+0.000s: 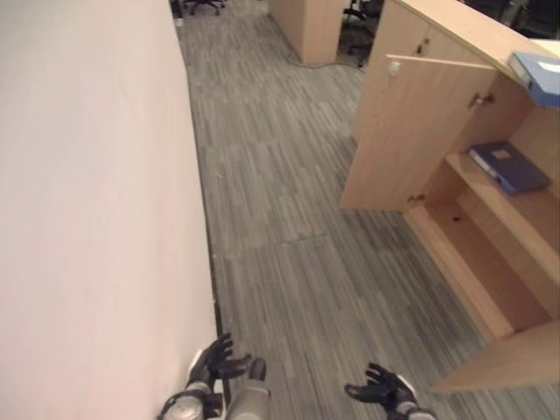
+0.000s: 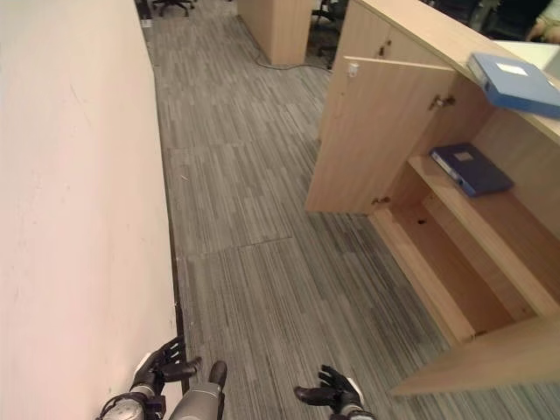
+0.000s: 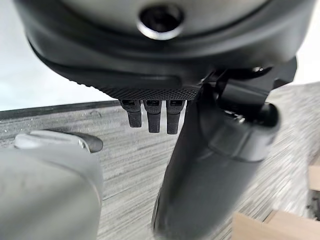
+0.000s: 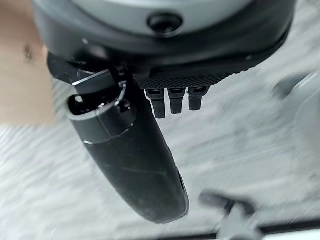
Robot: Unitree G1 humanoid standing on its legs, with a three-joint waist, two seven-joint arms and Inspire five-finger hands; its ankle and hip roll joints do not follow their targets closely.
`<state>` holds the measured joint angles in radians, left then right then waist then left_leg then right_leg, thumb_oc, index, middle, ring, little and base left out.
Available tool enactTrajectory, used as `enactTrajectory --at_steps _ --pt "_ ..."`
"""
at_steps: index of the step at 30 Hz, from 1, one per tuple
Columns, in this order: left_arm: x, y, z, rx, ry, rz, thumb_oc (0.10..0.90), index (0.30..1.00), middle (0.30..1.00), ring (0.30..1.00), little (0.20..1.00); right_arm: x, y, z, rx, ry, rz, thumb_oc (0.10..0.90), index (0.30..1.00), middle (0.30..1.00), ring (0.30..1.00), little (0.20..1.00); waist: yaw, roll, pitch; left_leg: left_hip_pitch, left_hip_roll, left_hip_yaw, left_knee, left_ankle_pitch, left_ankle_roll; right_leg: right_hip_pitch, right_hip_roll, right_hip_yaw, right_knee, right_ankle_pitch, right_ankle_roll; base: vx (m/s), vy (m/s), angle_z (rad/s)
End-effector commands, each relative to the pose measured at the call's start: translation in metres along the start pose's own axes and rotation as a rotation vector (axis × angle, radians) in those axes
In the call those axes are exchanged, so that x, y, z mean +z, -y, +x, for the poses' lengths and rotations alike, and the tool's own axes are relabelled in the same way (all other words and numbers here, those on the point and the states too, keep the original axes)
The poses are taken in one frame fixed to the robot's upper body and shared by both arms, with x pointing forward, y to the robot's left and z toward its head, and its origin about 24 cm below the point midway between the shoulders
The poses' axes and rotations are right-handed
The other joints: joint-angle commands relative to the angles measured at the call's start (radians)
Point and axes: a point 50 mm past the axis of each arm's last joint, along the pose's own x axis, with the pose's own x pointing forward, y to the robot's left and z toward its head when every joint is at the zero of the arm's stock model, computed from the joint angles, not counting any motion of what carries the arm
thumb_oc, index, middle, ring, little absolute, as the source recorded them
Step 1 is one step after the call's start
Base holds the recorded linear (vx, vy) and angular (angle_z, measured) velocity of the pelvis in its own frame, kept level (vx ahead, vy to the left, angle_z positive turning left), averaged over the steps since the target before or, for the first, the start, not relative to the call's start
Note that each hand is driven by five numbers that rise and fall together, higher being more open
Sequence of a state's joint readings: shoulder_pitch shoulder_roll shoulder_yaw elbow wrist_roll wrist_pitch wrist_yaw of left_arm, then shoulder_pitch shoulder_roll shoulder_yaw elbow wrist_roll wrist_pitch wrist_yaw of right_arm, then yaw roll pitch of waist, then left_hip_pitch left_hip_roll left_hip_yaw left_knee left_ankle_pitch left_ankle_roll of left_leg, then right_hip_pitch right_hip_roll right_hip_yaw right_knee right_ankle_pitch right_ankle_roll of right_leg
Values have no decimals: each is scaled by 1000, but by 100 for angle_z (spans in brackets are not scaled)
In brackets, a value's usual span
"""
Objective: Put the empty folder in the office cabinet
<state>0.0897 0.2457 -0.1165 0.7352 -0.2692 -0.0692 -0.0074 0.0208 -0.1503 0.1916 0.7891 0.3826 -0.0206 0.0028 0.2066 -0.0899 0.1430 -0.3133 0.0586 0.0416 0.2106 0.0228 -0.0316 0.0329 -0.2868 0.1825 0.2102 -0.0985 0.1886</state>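
My left hand (image 1: 214, 360) hangs low beside the white wall (image 1: 87, 192), its fingers spread loose and holding nothing. My right hand (image 1: 381, 388) hangs low over the grey floor (image 1: 280, 201), palm open, fingers relaxed and empty too. Ahead on my right stands the office cabinet (image 1: 490, 262), its door (image 1: 420, 131) swung wide open. I count two folders: a dark blue folder (image 1: 507, 167) lying flat on the upper shelf (image 1: 512, 210), and a light blue folder (image 1: 538, 77) on the cabinet's top edge.
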Motion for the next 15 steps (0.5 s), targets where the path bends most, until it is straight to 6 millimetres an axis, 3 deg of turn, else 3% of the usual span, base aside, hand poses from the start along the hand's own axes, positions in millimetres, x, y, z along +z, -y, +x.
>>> enactTrajectory --at_steps 1,2,5,7,9,11,13,15 --pt "46 -41 -6 62 194 102 800 900 900 900 900 49 28 -3 -51 203 -73 800 900 900 900 900 -3 48 14 -25 73 -50 -185 158 -7 109 35 -129 267 328 -8 326 497 -36" --pt "48 -40 -5 62 200 119 800 900 900 900 900 55 24 -2 -43 228 -71 800 900 900 900 900 -26 81 31 39 56 -36 -200 116 27 41 27 -207 376 340 -8 277 406 -31" --pt "48 -36 -3 57 198 118 800 900 900 900 900 57 21 -3 -33 240 -71 800 900 900 900 900 -83 108 62 168 8 -24 -230 66 54 -86 108 -264 426 203 -28 380 386 -25" --pt "49 -34 -3 53 203 116 800 900 900 900 900 57 24 -3 -43 243 -69 800 900 900 900 900 -114 115 85 249 -16 -13 -256 34 54 -127 114 -363 333 120 -30 357 182 -16" --pt "49 -33 -4 46 205 117 800 900 900 900 900 56 27 -4 -58 239 -66 800 900 900 900 900 -124 117 84 292 -17 7 -276 10 44 -148 97 -478 194 91 -49 317 49 4" --pt "47 -31 -4 38 200 137 800 900 900 900 900 56 31 -4 -82 234 -65 800 900 900 900 900 -143 107 87 351 -30 31 -289 -31 34 -190 82 -552 45 137 -49 349 -34 -5" --pt "46 -31 -5 36 198 150 800 900 900 900 900 53 35 -5 -99 224 -62 800 900 900 900 900 -159 101 87 407 -32 49 -296 -69 19 -198 73 -610 -102 203 -29 373 -93 -31" --pt "46 -33 -6 40 204 161 800 900 900 900 900 51 38 -5 -116 214 -55 800 900 900 900 900 -175 105 91 444 -23 67 -298 -96 5 -233 35 -653 -175 256 -2 274 -100 -32"
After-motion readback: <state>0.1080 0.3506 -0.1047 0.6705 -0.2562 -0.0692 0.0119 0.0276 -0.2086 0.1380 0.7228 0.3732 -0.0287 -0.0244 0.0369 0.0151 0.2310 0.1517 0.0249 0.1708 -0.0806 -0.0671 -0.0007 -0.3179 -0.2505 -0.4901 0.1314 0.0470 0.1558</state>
